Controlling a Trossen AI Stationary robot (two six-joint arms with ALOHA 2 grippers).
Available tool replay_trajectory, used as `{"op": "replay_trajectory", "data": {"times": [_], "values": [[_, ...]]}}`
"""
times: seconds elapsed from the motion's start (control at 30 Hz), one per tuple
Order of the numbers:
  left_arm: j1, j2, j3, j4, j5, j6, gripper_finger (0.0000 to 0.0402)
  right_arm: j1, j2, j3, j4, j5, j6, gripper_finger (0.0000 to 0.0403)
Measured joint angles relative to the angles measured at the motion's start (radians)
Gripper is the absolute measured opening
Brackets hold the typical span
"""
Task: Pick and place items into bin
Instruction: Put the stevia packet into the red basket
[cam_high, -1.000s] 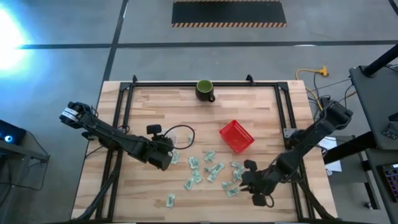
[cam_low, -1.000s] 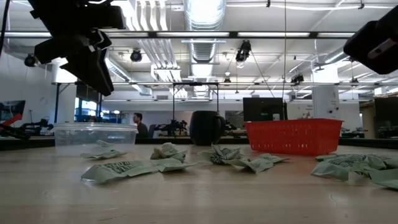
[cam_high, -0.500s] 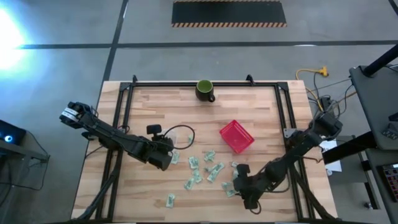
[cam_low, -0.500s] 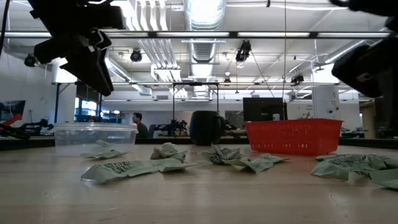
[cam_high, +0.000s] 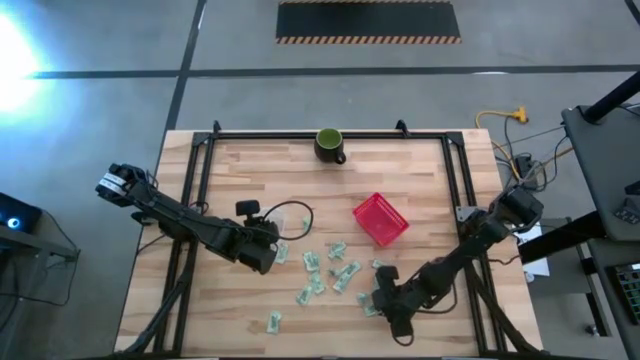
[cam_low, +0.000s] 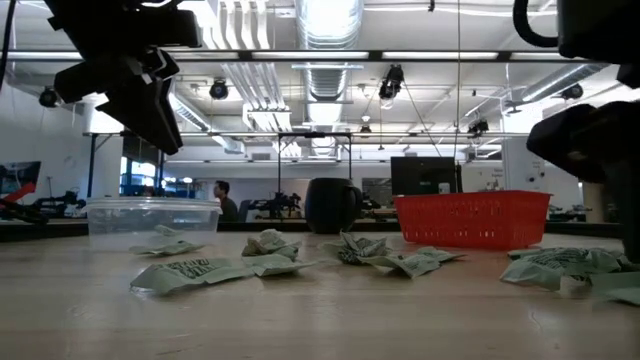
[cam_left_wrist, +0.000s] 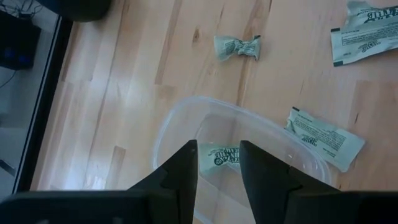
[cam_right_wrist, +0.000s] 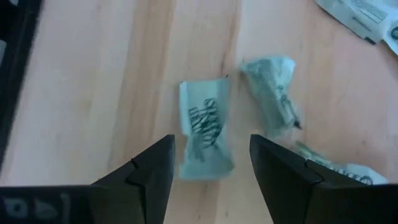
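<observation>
Several pale green-and-white packets (cam_high: 335, 268) lie flat and scattered on the wooden table. My right gripper (cam_right_wrist: 211, 146) is open and low over the cluster's right end (cam_high: 383, 292). Its fingers stand on either side of one flat packet (cam_right_wrist: 204, 130) without touching it, and a crumpled packet (cam_right_wrist: 270, 93) lies just beside. My left gripper (cam_left_wrist: 217, 152) hangs open above the clear plastic bin (cam_left_wrist: 168, 124), near the table's left (cam_high: 266, 256). One packet (cam_left_wrist: 225, 155) lies in the bin.
A red basket (cam_high: 381, 219) stands right of centre, and a dark green mug (cam_high: 329, 145) stands at the far edge. More packets lie beside the clear bin (cam_low: 152, 215), one loose (cam_left_wrist: 323, 130) at its rim. A single packet (cam_high: 273, 321) lies near the front edge.
My right gripper has come down and moved toward the table's left, from beside the packets to right over the cluster's right end. The packets have stayed where they were.
</observation>
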Motion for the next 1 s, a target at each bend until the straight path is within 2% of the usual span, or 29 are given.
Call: {"op": "replay_trajectory", "data": {"times": [0.23, 0.53, 1.0], "values": [[0.0, 0.0, 0.0, 0.001, 0.001, 0.0, 0.0102, -0.005, 0.025, 0.0, -0.002, -0.035, -0.003, 0.0196], [0.0, 0.0, 0.0, 0.001, 0.0, 0.0, 0.0102, -0.005, 0.026, 0.0, -0.005, -0.04, -0.003, 0.0172], [0.0, 0.0, 0.0, 0.001, -0.001, 0.0, 0.0102, -0.002, 0.012, -0.002, -0.005, -0.066, 0.006, 0.006]]}}
